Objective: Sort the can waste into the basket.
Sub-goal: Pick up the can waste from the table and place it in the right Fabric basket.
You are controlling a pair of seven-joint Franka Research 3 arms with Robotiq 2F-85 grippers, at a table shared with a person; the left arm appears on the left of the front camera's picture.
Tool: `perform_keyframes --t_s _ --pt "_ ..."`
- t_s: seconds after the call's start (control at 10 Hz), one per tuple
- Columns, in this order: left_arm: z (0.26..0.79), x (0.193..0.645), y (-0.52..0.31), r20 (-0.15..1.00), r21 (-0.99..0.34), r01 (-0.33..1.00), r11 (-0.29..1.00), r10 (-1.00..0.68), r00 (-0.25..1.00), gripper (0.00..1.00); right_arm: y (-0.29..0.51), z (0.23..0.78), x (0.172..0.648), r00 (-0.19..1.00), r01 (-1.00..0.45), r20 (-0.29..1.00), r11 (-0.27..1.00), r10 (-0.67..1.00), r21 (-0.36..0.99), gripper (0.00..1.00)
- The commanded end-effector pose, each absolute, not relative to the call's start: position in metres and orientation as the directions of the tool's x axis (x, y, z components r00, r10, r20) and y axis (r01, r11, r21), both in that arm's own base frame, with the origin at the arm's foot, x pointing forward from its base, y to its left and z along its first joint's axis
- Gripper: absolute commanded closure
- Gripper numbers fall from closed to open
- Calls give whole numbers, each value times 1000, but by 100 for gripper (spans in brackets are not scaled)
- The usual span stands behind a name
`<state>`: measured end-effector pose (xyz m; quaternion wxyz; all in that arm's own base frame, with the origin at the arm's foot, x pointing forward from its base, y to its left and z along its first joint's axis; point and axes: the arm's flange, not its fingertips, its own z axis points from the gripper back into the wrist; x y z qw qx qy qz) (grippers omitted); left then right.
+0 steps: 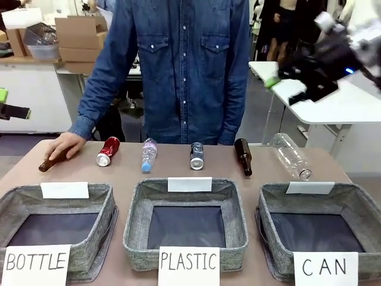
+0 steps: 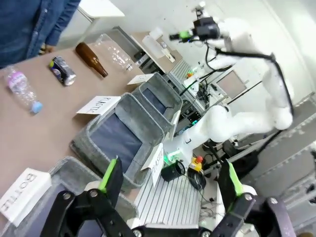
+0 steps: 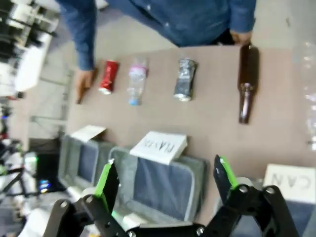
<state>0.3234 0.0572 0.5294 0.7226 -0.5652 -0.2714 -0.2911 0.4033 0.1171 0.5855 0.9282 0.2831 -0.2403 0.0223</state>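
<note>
1. Both cans lie on their sides in the row along the far edge of the table (image 1: 125,174). The red can (image 1: 108,151) is between the person's hand (image 1: 65,145) and a small plastic bottle (image 1: 148,154). The dark can (image 1: 197,155) is between that bottle and a brown bottle (image 1: 243,156).
2. There's a bare strip of tabletop between the row and the baskets. Neither can touches its neighbours.
3. The CAN basket (image 1: 357,196) sits at the right end, just beside the PLASTIC basket (image 1: 186,193). Its dark lining is on show and its right side runs off the picture edge. A big clear bottle (image 1: 290,156) lies just behind it.
4. The right gripper (image 3: 165,168) has its fingers spread wide with nothing between them. It looks down over the baskets, well apart from both cans.
5. The left gripper (image 2: 171,165) is also spread wide and holding nothing, above the BOTTLE end.
6. The front view shows the right gripper blurred, high up at the right. The left wrist view catches that whole arm raised well above the table.
</note>
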Motion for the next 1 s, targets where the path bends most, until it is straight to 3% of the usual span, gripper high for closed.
perform_keyframes --t_s 0.0,0.1,0.2,0.3,0.4,0.5,0.7,0.9 --pt "533 324 58 744 -641 749 170 -102 660 0 156 590 448 891 -170 454 918 -12 358 0" --pt "533 324 58 744 -641 749 170 -102 660 0 178 583 457 901 -151 433 928 -12 341 0" --pt "533 324 58 744 -641 749 170 -102 660 0 150 582 430 882 -190 469 878 -44 439 0" --pt "533 324 58 744 -641 749 170 -102 660 0 174 576 448 887 -192 462 904 -7 381 0" --pt "533 324 58 744 -641 749 170 -102 660 0 155 578 436 891 -225 451 907 44 357 0" --pt "533 324 58 744 -641 749 170 -102 660 0 130 585 411 879 -301 472 853 74 426 0" --pt "533 324 58 744 -641 749 170 -102 660 0 69 594 357 868 -294 496 809 4 509 0" --pt "533 324 58 744 -641 749 170 -102 660 0 30 586 331 869 -254 489 778 -77 575 0"
